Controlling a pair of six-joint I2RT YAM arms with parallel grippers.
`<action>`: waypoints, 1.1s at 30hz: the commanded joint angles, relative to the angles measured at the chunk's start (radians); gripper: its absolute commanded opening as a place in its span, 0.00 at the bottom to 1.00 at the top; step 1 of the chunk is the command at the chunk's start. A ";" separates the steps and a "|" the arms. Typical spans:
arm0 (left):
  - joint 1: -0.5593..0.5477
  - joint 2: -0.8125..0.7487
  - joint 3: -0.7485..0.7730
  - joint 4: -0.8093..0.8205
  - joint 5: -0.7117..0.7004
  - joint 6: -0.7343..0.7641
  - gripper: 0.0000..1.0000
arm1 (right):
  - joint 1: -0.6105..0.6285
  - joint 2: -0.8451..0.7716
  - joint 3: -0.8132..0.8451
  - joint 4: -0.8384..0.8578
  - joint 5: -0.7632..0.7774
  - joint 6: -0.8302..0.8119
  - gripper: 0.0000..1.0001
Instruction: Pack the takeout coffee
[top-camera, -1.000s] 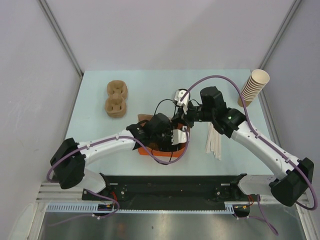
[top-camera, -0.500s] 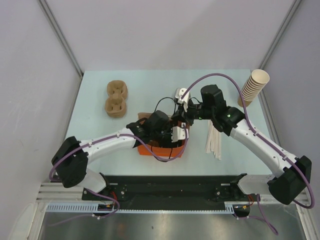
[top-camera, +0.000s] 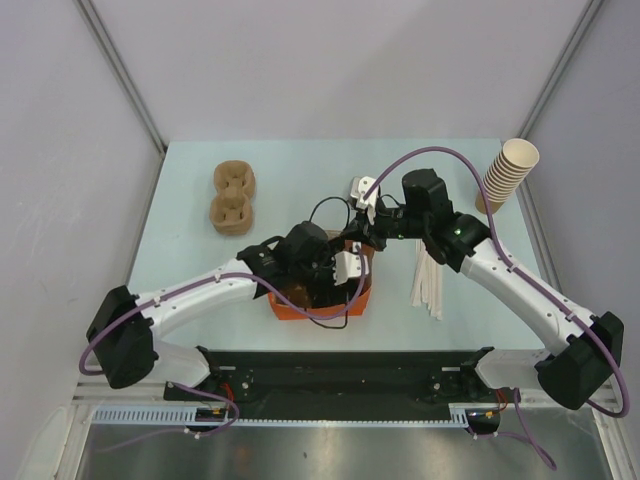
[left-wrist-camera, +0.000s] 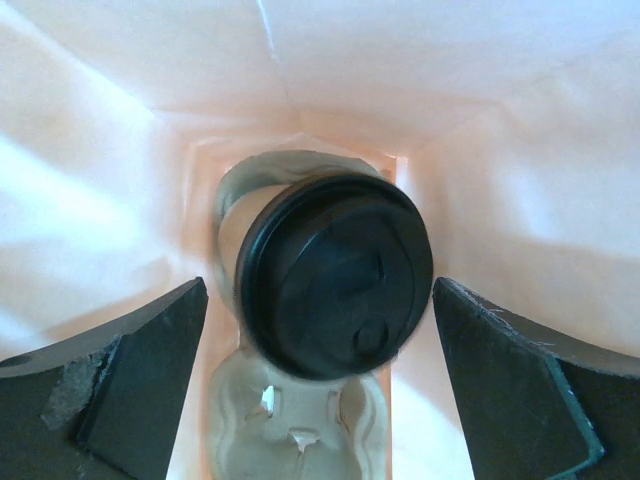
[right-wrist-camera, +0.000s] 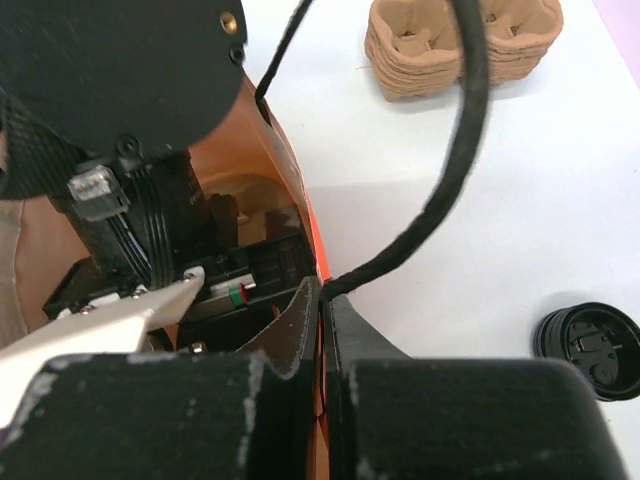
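Note:
In the left wrist view I look down into the orange bag (left-wrist-camera: 110, 170). The takeout coffee (left-wrist-camera: 335, 275), a cup with a round black lid, stands in the far pocket of a pulp cup carrier (left-wrist-camera: 300, 425) at the bag's bottom. My left gripper (left-wrist-camera: 318, 300) is open above it, one finger on each side of the lid, neither touching it. In the top view the left gripper (top-camera: 335, 270) reaches into the bag (top-camera: 290, 305) and hides the coffee. My right gripper (right-wrist-camera: 325, 300) is shut on the bag's orange rim (right-wrist-camera: 290, 190); it also shows in the top view (top-camera: 365, 243).
A stack of pulp carriers (top-camera: 232, 197) sits at the back left. A leaning stack of tan cups (top-camera: 507, 172) stands at the back right. Pale sticks (top-camera: 428, 280) lie right of the bag. A stack of black lids (right-wrist-camera: 590, 350) lies beside the right gripper.
My left wrist has shifted a little to the left, and more of the bag's near side now shows. The right arm has hardly moved and still pinches the rim.

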 joint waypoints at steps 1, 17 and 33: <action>0.012 -0.058 0.051 0.002 0.000 -0.043 0.99 | 0.007 -0.029 0.013 -0.010 -0.036 -0.014 0.00; 0.002 -0.119 0.132 -0.059 0.014 -0.043 1.00 | 0.008 -0.029 0.012 -0.015 -0.017 -0.026 0.00; 0.027 -0.159 0.302 -0.146 0.021 -0.114 1.00 | -0.052 -0.009 0.028 0.020 0.003 -0.037 0.00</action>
